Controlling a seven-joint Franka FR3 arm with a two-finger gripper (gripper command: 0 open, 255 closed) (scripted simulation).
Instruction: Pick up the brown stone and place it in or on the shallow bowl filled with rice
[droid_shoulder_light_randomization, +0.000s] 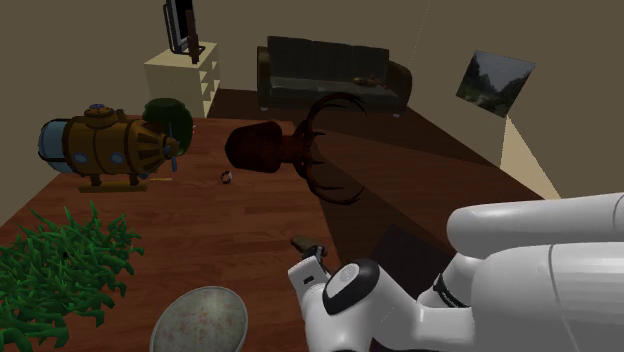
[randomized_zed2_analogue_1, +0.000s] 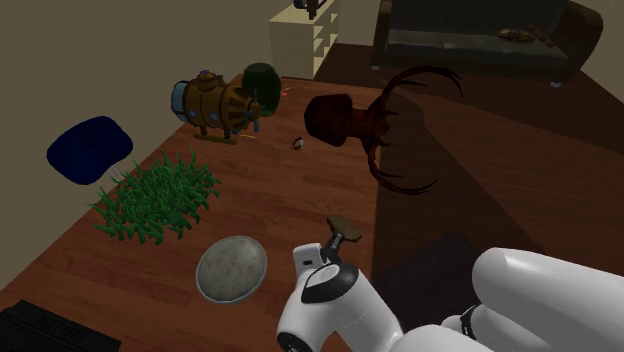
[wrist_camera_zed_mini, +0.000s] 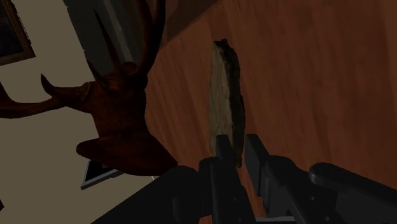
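Wood tabletop (droid_shoulder_light_randomization: 250, 220), dim lounge behind. Fingers (wrist_camera_zed_mini: 222, 153) clamped on brown stone (wrist_camera_zed_mini: 224, 95), gripping one end only. Risk imo: thin slab pivots or slips during swing left to rice bowl (randomized_zed2_analogue_1: 199, 270), lands short.

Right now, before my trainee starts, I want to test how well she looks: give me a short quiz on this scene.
1. True or false: the pincer is shut on the stone.
2. In the shoulder view, the bowl of rice stands where relative to the plant? A) right of it B) left of it C) on top of it
3. Fill in: the dark head on the table carries ____.
Key: 1 true; 2 A; 3 antlers.
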